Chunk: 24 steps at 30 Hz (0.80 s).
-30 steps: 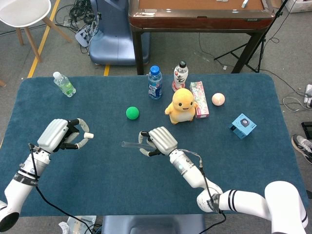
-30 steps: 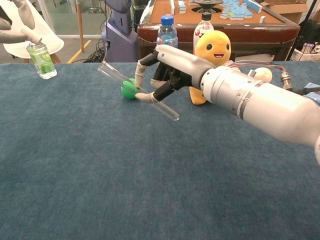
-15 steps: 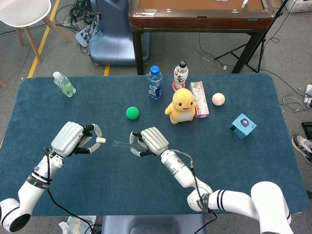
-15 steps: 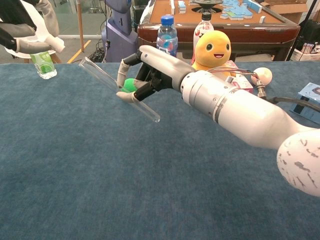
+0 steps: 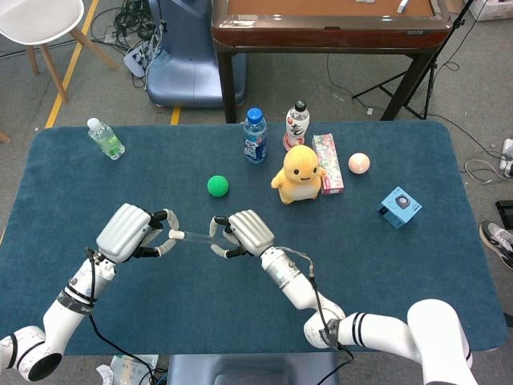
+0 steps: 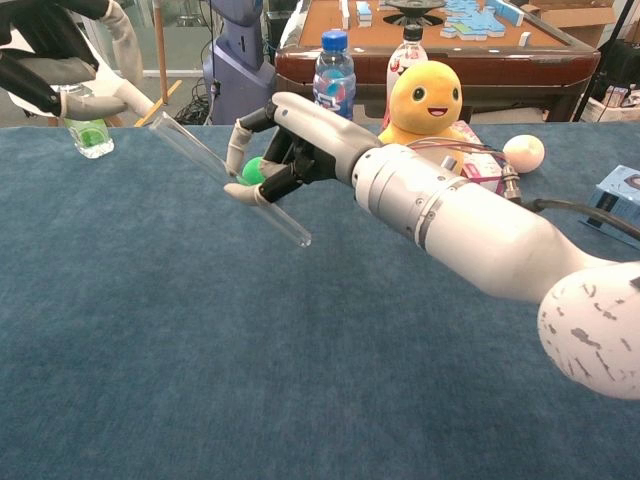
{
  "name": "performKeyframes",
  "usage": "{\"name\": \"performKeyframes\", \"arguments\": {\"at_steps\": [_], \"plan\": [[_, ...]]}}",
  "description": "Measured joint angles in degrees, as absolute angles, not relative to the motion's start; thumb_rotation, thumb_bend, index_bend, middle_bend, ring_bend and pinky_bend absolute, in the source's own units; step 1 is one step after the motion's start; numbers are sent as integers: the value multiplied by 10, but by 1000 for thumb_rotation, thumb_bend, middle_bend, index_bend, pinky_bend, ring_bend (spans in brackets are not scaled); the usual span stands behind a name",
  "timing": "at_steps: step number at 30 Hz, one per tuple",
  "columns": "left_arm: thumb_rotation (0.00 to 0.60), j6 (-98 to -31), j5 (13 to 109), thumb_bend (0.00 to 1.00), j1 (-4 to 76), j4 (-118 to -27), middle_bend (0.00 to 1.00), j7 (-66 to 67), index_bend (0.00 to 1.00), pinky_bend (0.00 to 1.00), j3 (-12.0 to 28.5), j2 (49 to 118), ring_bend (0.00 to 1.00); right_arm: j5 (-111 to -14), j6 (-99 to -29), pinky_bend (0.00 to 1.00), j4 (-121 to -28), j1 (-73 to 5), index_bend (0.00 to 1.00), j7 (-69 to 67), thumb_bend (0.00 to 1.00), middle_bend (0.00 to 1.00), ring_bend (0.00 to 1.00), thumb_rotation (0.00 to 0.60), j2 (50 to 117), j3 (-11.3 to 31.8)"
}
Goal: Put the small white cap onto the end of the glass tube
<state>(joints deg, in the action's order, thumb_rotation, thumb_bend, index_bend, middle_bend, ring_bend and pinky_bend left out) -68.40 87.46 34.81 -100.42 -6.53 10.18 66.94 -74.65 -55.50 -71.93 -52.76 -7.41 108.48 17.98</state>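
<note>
Head view: hands met over the near table, cap at the tube's open end

Head view showed both hands closer together than half a second before. The left hand [image 5: 132, 233] had come in rightward, its fingers closed around the small white cap [image 5: 174, 234]. The right hand [image 5: 243, 233] had shifted slightly left, fingers curled around the glass tube [image 5: 195, 236]. The tube lay roughly level between the two hands, off the cloth. The gap seen earlier between cap and tube end was gone; the cap now sat at the tube's left end. Whether it was seated on the glass or only touching, I could not tell.

Chest view had the tube tilted, its upper open end reaching the left hand's fingertips [image 6: 135, 101] at the frame's top left. The cap itself was too small to make out there.

Farther back on the blue table [image 5: 401, 297], nothing had moved: green ball [image 5: 217, 186], yellow plush toy [image 5: 300, 173], pink carton [image 5: 328, 163] just beside it, pale ball [image 5: 358, 163], blue box [image 5: 399, 207] to the right. At the far edge stood the blue-capped bottle [image 5: 255, 136], the white bottle [image 5: 296, 126], and the green-tinted bottle [image 5: 105, 138] well off left.
</note>
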Motion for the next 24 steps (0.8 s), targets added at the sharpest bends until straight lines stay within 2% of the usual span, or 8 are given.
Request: {"name": "performKeyframes", "arguments": {"at_steps": [24], "plan": [[600,-680,869,299,355,-999,1000,-54,527,993,99,683,1000,-748,-557,980,-717,-527,719,-84,510,986,1000,600,1089,181]]}}
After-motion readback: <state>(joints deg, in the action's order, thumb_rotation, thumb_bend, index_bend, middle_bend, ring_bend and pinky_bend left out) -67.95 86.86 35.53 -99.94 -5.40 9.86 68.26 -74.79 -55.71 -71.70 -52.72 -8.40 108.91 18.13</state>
